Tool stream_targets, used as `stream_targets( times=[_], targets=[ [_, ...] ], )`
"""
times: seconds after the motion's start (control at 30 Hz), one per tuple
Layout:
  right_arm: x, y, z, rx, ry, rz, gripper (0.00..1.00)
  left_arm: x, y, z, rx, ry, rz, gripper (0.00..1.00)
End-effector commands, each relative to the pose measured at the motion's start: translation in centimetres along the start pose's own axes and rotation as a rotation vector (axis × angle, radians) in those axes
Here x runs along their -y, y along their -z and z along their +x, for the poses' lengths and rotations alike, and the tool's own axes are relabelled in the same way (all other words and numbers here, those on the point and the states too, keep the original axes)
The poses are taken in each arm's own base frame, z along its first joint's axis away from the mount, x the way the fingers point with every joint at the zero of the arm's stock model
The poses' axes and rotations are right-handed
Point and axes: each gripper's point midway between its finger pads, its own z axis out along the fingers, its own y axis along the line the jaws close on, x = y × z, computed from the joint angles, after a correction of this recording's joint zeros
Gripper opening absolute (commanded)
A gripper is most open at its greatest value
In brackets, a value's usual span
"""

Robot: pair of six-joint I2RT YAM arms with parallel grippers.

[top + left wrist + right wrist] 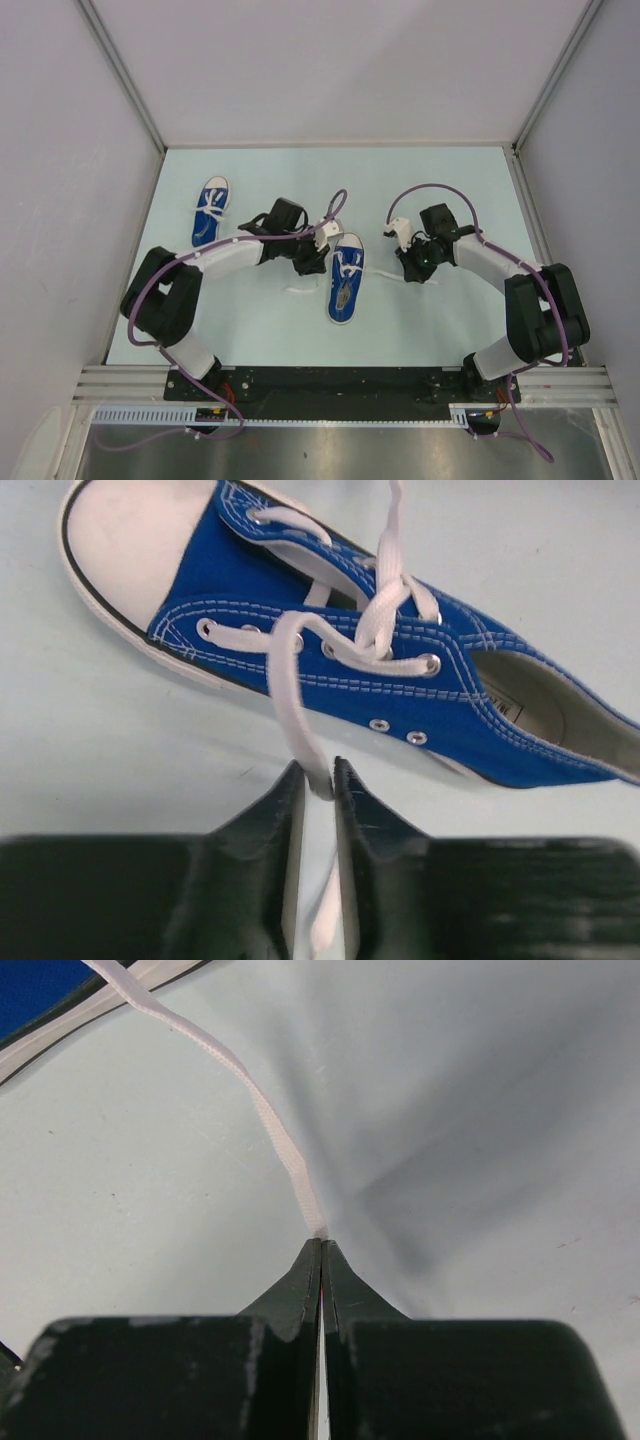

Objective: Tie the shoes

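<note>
On the table [250, 330], at its middle, by the near blue sneaker [346, 285]: hold right claw [321, 1244] clenched on its lace end [263, 1120], taut; close parted left claw [320, 770] squarely on the loose lace [290, 695] between. Other sneaker [210, 212] far-left.

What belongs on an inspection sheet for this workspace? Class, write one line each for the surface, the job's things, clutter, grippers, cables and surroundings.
Surface: pale table, matte, a few small marks seen.
Job's things: two blue shoes; far shoe lies at the back left, middle shoe lies between the arms, its laces crossed but not tied in a bow.
Clutter: nothing seen.
Grippers: left gripper slightly open, left lace end running loose between its jaws; right gripper shut on right lace end.
Cables: purple cables loop above both arms.
Surroundings: white walls on three sides; metal rail at the near edge.
</note>
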Motion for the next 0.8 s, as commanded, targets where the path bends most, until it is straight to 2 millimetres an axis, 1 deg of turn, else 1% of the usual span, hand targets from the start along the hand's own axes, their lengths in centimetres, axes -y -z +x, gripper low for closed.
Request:
stream_targets(
  times=[0.0, 0.03, 0.07, 0.17, 0.23, 0.33, 0.4, 0.47, 0.53, 0.57, 0.63, 0.77],
  targets=[
    [0.1, 0.6, -0.4, 0.021, -0.001, 0.002, 0.00, 0.1, 0.8, -3.8, 0.124, -0.057, -0.004, 0.12],
    [0.0, 0.6, -0.3, 0.020, -0.007, -0.001, 0.00, 0.2, 1.1, -4.1, 0.141, -0.055, -0.003, 0.06],
    [0.0, 0.6, -0.3, 0.021, -0.012, -0.005, 0.00, 0.6, 1.7, -5.0, 0.176, -0.073, -0.007, 0.01],
    [0.0, 0.7, -0.3, 0.030, -0.036, -0.013, 0.00, 1.2, 2.5, -6.3, 0.245, -0.068, -0.006, 0.00],
    [0.0, 1.0, -0.3, 0.043, -0.057, -0.022, 0.00, 1.4, 2.6, -6.8, 0.279, -0.051, -0.007, 0.00],
    [0.2, 1.5, -0.7, 0.075, -0.096, -0.029, 0.00, 1.8, 2.4, -6.7, 0.292, -0.034, 0.000, 0.00],
    [0.3, 1.9, -1.0, 0.096, -0.123, -0.027, 0.00, 2.1, 2.1, -6.2, 0.282, -0.032, 0.007, 0.00],
    [0.9, 2.6, -1.9, 0.139, -0.132, 0.004, 0.00, 2.3, 2.1, -5.9, 0.290, -0.035, 0.010, 0.00],
    [1.7, 3.5, -3.4, 0.205, -0.114, 0.050, 0.00, 2.6, 2.1, -5.9, 0.293, -0.048, 0.014, 0.00],
    [2.0, 3.7, -4.1, 0.230, -0.108, 0.069, 0.00, 2.7, 2.1, -5.6, 0.286, -0.049, 0.018, 0.00],
    [2.9, 4.4, -5.8, 0.293, -0.094, 0.113, 0.00, 2.9, 2.2, -5.6, 0.290, -0.071, 0.017, 0.00],
    [3.8, 5.1, -9.7, 0.378, -0.068, 0.147, 0.00, 3.4, 2.2, -5.3, 0.283, -0.096, 0.028, 0.00]
  ],
)
